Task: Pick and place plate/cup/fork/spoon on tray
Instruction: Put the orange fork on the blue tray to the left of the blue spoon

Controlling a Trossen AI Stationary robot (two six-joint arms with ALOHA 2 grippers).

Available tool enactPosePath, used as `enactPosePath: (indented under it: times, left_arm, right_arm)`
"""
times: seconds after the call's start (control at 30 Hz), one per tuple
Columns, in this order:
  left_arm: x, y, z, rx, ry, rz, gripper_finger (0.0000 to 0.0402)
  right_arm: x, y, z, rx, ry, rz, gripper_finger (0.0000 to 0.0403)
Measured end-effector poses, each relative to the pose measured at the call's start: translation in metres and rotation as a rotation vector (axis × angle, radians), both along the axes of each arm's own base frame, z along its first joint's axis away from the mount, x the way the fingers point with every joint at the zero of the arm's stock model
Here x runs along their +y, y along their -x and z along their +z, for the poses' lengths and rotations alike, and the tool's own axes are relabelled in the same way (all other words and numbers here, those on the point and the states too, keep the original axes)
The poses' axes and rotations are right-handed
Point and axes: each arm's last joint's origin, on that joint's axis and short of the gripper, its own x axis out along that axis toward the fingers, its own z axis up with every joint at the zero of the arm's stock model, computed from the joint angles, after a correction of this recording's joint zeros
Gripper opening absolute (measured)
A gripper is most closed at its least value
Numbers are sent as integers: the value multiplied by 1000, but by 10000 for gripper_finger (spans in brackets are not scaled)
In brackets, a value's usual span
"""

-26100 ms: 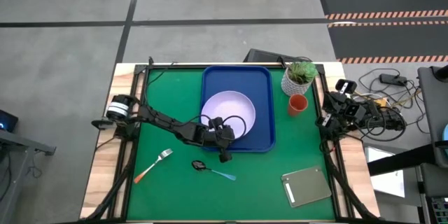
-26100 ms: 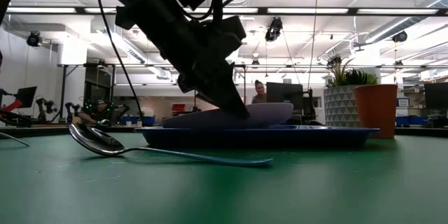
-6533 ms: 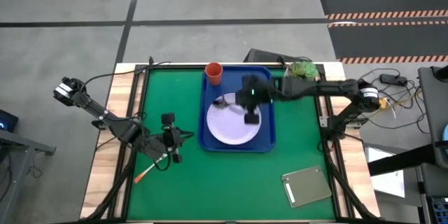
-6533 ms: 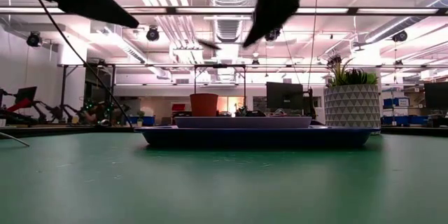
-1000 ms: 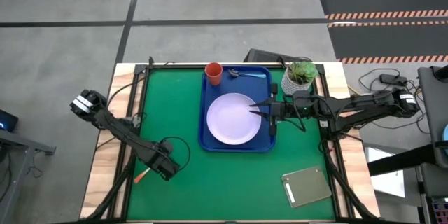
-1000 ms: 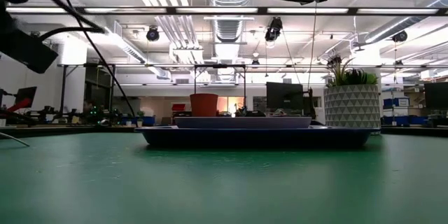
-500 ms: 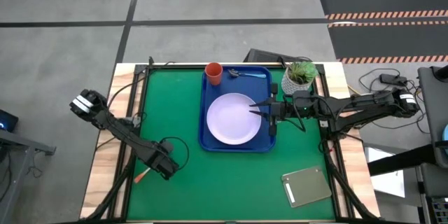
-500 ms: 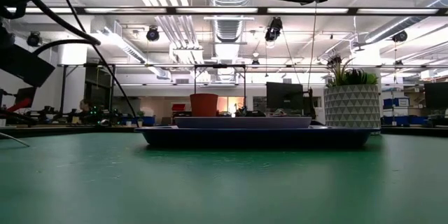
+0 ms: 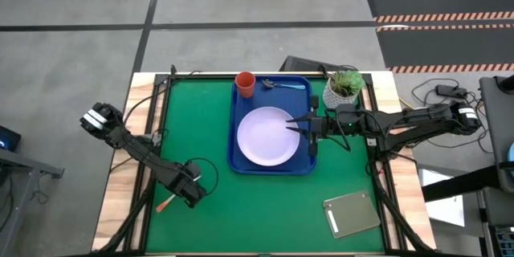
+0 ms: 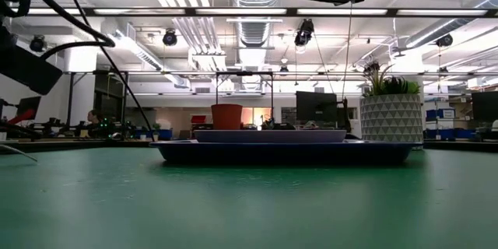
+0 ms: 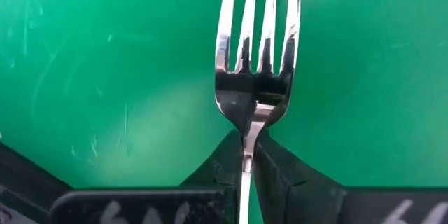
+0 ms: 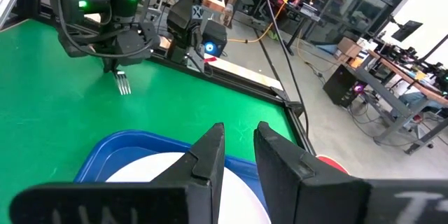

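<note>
Now — left hand (image 11: 246, 155) grips fork (image 11: 256, 56) | handle hidden

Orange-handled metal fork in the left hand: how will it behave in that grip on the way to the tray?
The orange-handled fork with silver metal tines looks rigid, so it is unlikely to flex. The left hand pinches only its thin neck, so it may pivot or slip on smooth metal. It seems light, so little sag is likely.
</note>
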Motion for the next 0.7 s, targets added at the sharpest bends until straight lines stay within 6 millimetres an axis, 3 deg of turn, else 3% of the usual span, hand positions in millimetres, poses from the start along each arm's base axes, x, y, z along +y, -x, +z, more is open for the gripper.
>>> enactPosePath:
  times: [0.23,0.7]
  left_arm:
    - [-4,-15,20,-187,-104,-95,4]
    - [-9,-51,93,-757,-565,-307,2]
  right_arm:
    - [0,0,0,0,0,0,68]
    - [1,-2,3,-56,-7,27,68]
